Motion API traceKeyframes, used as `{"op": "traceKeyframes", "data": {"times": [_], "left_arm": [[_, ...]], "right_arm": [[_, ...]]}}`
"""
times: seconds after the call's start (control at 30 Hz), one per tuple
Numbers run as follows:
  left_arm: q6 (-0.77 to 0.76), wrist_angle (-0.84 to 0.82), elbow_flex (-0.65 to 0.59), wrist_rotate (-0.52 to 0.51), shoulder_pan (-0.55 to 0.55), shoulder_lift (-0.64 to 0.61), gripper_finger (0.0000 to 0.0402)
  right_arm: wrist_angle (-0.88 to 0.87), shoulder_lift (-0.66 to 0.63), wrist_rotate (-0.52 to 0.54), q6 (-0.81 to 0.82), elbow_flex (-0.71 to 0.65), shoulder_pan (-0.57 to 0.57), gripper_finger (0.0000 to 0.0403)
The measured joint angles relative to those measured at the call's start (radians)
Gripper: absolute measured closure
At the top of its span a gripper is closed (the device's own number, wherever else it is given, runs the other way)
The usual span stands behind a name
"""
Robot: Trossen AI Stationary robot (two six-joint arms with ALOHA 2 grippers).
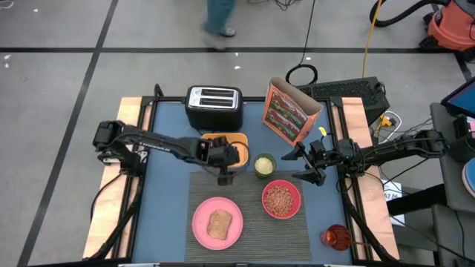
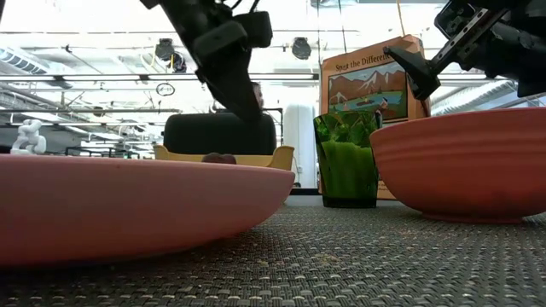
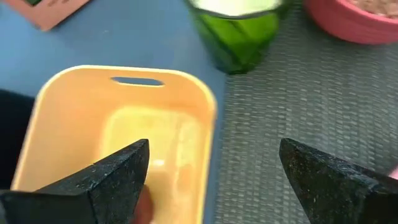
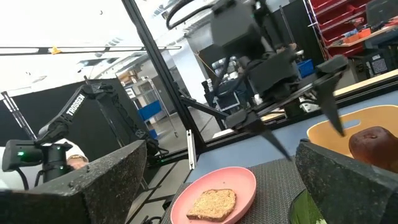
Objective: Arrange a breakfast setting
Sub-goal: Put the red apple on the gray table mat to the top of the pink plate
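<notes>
A dark grey ribbed placemat (image 1: 249, 230) carries a pink plate (image 1: 200, 230) with a toast slice (image 1: 219, 224), and a pink bowl (image 1: 281, 199) of cereal. A green cup (image 1: 264, 165) stands at the mat's far edge. Left of the cup, a dark-red fruit (image 4: 373, 143) lies in a yellow tray (image 1: 239, 142). My left gripper (image 3: 214, 168) hangs open over the tray's near right corner and the mat's edge, with the fruit beside one finger. My right gripper (image 1: 312, 165) waits open in the air, right of the cup. The orange-red cereal box (image 1: 288, 113) stands upright behind.
A black toaster (image 1: 214, 106) stands at the far side, behind the tray. A red glass-like object (image 1: 336, 237) sits at the near right, off the mat. Bare blue table (image 1: 167, 185) lies left of the mat. A person's legs (image 1: 220, 18) show on the floor beyond the table.
</notes>
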Motion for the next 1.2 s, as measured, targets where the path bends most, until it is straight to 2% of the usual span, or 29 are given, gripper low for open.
{"op": "traceKeyframes", "data": {"times": [0.23, 0.57, 1.0, 1.2], "left_arm": [[-0.034, -0.034, 0.0, 0.0, 0.091, 0.0, 0.0036], [-0.294, -0.147, 0.0, 0.0, 0.187, 0.0, 0.0036], [-0.31, -0.178, -0.001, 0.001, 0.198, 0.002, 0.0036], [-0.341, -0.122, -0.066, 0.001, 0.198, 0.002, 0.0036]], "right_arm": [[-0.001, 0.0, 0.0, 0.0, 0.0, 0.0, 0.0003], [-0.055, 0.0, 0.0, 0.0, 0.0, 0.0, 0.0003], [-0.066, 0.0, 0.0, -0.001, 0.0, 0.0, 0.0003], [-0.066, 0.0, 0.0, -0.003, 0.0, 0.0, 0.0003]]}}
